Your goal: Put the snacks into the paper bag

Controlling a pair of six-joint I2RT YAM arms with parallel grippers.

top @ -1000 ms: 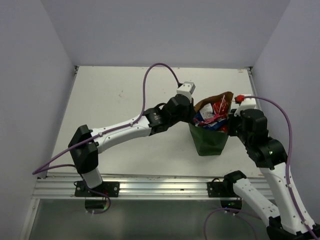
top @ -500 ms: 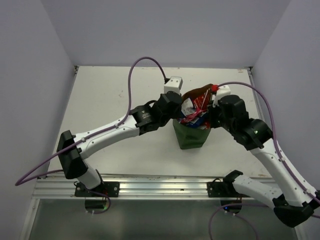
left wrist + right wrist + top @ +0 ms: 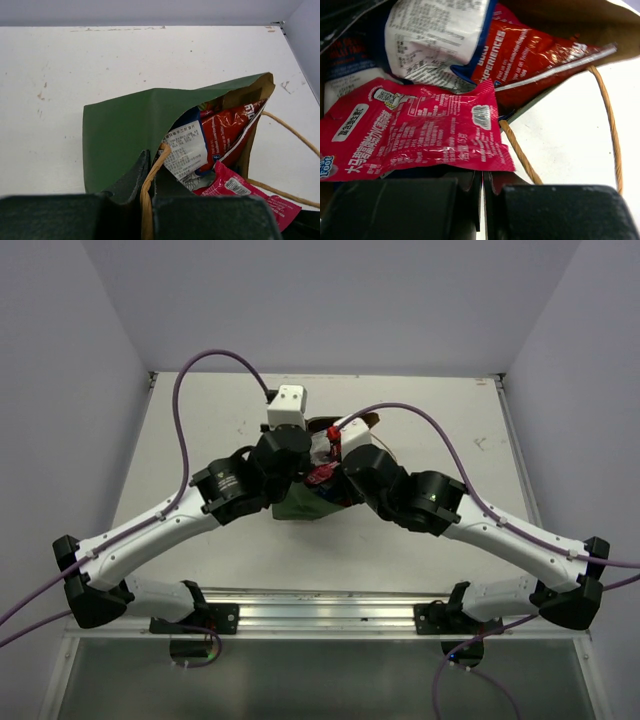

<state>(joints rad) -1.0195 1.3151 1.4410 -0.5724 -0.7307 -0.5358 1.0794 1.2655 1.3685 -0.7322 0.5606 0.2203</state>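
The dark green paper bag (image 3: 295, 508) stands at the table's middle between my two wrists. My left gripper (image 3: 150, 155) is shut on its brown rope handle (image 3: 148, 187) at the near rim, beside the green wall (image 3: 120, 130). Inside lie a red chip bag (image 3: 227, 130), a blue-edged packet showing its white printed back (image 3: 185, 150) and a pink packet (image 3: 240, 192). My right gripper (image 3: 482, 175) is shut at the bag's other rim, its tips under the pink packet's (image 3: 420, 135) edge. The red bag (image 3: 530, 55) and the other handle (image 3: 610, 120) lie beyond.
White tabletop (image 3: 200, 440) with a few scuff marks, grey walls on three sides. A metal rail (image 3: 320, 615) runs along the near edge. Purple cables (image 3: 215, 365) loop over both arms above the bag.
Both arms have swung left with the bag between them. It went from the right side of the table to the middle. Only the right arm is now stretched out farther.
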